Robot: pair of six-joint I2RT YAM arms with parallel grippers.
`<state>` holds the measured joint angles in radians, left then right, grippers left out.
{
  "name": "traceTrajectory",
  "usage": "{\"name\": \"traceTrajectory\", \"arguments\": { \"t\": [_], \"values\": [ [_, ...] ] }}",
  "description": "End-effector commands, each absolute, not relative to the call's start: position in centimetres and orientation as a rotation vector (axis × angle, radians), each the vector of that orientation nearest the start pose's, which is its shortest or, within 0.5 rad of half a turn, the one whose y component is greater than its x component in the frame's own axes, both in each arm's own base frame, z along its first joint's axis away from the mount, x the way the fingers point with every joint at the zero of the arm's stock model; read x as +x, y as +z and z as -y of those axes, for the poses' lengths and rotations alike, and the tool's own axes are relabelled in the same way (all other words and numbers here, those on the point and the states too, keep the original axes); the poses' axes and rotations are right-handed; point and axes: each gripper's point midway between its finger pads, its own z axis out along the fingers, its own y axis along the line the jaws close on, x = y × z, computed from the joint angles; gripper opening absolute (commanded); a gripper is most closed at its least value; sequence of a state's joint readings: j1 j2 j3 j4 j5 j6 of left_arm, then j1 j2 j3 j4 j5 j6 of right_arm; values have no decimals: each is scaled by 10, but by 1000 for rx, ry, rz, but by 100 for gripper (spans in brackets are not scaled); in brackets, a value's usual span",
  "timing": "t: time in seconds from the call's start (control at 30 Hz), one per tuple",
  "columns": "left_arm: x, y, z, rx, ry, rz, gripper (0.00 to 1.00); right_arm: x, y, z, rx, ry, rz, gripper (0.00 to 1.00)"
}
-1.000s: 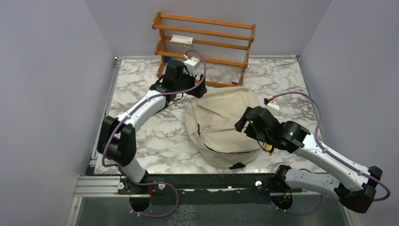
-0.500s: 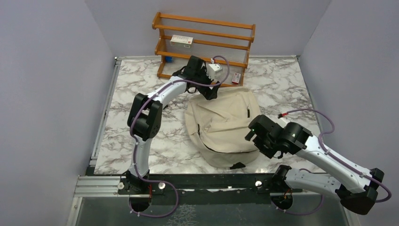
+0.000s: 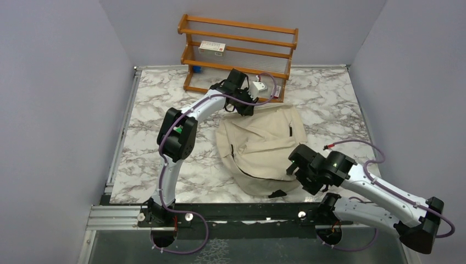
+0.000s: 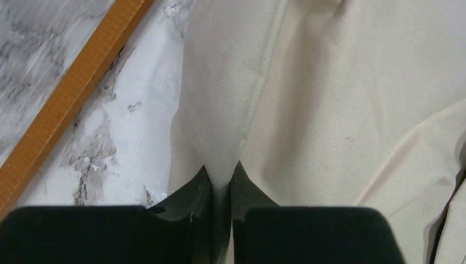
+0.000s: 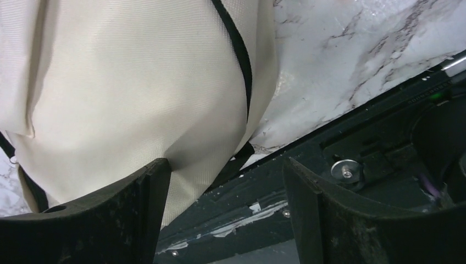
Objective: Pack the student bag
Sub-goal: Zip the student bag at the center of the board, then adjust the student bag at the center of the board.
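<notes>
Even diffuse light, soft shadows, frames sharp.

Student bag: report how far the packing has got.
Done: nothing visibly packed; the student bag lies slumped on the table. In hand: the left gripper pinches a fold of its far edge, while the right gripper hangs open at its near edge, holding nothing. Left: open the bag and load items, probably the box on the wooden rack.

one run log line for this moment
left tool: shut on student bag fabric fold | right tool: open, at bag's near edge
</notes>
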<state>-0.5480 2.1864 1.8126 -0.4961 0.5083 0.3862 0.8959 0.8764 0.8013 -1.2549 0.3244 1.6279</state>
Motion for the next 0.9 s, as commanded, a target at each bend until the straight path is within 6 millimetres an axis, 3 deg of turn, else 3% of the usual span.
{"name": "traceTrajectory", "arguments": {
  "t": [0.0,0.1,0.27,0.4,0.6,0.63,0.73,0.87],
  "values": [
    [393,84,354,1335,-847,-2076,8,131,101,-130,1104,308,-2461,78],
    [387,89,355,1330,-883,-2075,0,144,89,-135,1124,375,-2386,74],
    [381,98,352,1310,-893,-2076,0,161,82,-140,1123,452,-2291,60],
    [376,105,350,1296,-897,-2073,0,169,89,-137,1122,466,-2230,44],
    [375,114,346,1250,-880,-2082,0,172,105,-126,1116,488,-2161,7],
    [375,115,346,1242,-876,-2086,0,173,111,-123,1100,495,-2147,2],
    [379,128,343,1192,-852,-2094,0,177,138,-119,1010,548,-2095,1],
    [388,168,338,1085,-831,-2072,0,186,208,-125,810,711,-1967,1]
  ]
}}
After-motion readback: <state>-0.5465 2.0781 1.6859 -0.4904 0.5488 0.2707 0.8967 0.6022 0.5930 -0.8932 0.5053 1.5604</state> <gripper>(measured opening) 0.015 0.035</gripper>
